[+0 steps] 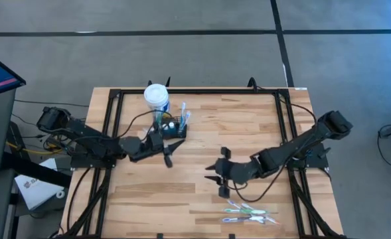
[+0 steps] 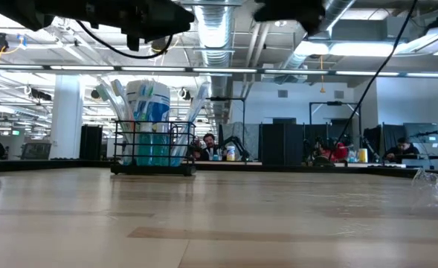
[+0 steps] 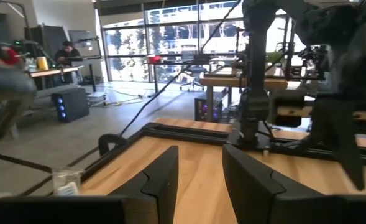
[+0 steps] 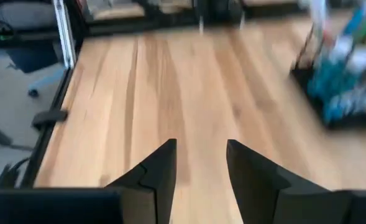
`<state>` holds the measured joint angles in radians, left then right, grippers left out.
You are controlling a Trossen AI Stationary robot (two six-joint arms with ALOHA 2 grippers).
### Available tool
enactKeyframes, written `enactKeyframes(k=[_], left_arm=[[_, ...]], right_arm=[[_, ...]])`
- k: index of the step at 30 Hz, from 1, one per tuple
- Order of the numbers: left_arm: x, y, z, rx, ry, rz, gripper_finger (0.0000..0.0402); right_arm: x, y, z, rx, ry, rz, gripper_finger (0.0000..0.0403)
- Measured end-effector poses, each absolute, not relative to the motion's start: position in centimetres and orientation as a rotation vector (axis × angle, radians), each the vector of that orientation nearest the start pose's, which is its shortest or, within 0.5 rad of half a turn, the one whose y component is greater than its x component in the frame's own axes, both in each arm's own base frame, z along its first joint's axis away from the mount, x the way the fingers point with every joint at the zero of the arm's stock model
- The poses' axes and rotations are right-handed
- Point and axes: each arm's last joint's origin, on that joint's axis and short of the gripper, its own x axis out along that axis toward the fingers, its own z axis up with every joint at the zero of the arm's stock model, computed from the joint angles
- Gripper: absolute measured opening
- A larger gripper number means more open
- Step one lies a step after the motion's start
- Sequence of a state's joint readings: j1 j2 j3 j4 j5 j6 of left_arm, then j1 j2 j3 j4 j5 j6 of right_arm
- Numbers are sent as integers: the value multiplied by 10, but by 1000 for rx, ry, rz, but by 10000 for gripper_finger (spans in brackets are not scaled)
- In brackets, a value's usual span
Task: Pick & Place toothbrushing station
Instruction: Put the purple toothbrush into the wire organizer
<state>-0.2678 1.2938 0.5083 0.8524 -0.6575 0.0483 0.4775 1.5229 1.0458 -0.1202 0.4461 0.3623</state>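
Pale wooden planks of the framed table (image 1: 202, 179) carry everything that matters here, with an open workshop hall stretching behind. On that top stands the small black wire caddy with slotted compartments (image 1: 174, 127), brushes and tubes poking out of it, touching or just beside a white round tub with a blue label (image 1: 156, 97) on its far side from the arms. The left gripper (image 1: 166, 152) hovers just beside the caddy, on the side toward the table's middle, its 2 dark fingers (image 3: 160, 180) spread apart with nothing between them. The right gripper (image 1: 218, 176) hangs well apart from the caddy, across bare wood, likewise spread and empty; in its wrist view the caddy (image 4: 341, 81) sits ahead and off to one side. Several packaged toothbrushes (image 1: 248, 214) lie near the right gripper, on its side away from the caddy. Judged from this, the left arm is much the nearer one to the caddy, whose long axis runs roughly along the left gripper's line of approach.
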Motion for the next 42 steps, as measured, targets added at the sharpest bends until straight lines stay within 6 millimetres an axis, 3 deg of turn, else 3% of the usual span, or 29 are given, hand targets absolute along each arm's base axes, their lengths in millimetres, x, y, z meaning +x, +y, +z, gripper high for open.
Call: enactKeyframes(k=[9,20,42], left_arm=[[248,-56,233,17,-51,367,120],[249,-57,232,17,-51,346,120],[249,-57,232,20,-44,343,118]], right_arm=[[270,160,225,297,837,-156,131],[257,187,189,469,1094,-180,131],[256,196,170,527,1185,-230,131]])
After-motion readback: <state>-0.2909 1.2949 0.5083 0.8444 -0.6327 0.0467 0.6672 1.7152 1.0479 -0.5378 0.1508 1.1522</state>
